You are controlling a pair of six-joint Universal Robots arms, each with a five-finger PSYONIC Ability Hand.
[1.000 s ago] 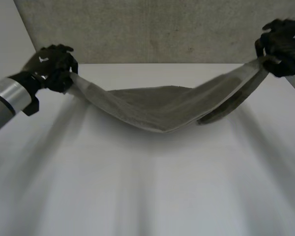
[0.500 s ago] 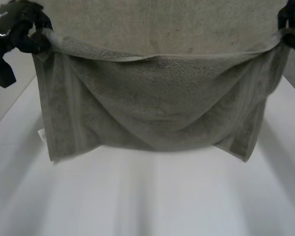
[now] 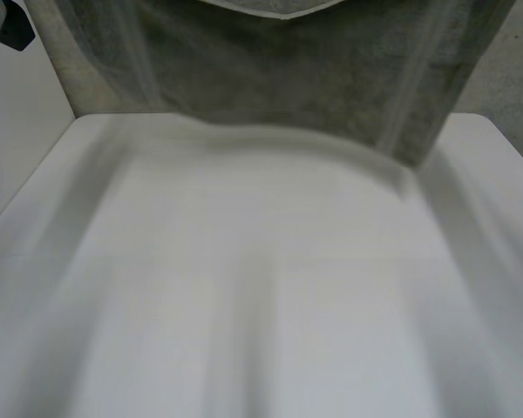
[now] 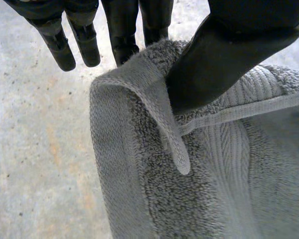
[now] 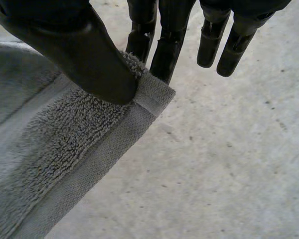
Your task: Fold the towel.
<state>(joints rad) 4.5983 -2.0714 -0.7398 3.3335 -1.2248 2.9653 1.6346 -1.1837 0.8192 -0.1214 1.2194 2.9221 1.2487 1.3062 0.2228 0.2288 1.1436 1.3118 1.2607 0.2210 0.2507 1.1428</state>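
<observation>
While robot hands (image 4: 229, 59) (image 5: 79, 55) pinch its corners, towel (image 3: 288, 78) hangs.

White table (image 3: 261, 305), grey concrete wall (image 3: 506, 78)

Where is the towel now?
In the head view the towel hangs across the table's far end; in the wrist views one upper corner is pinched by the left hand, the other by the right hand.

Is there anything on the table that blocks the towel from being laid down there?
Nothing visible does. The towel hangs at the far side of the table, and no object lies on the surface before it. The left hand and right hand each pinch one corner.
</observation>
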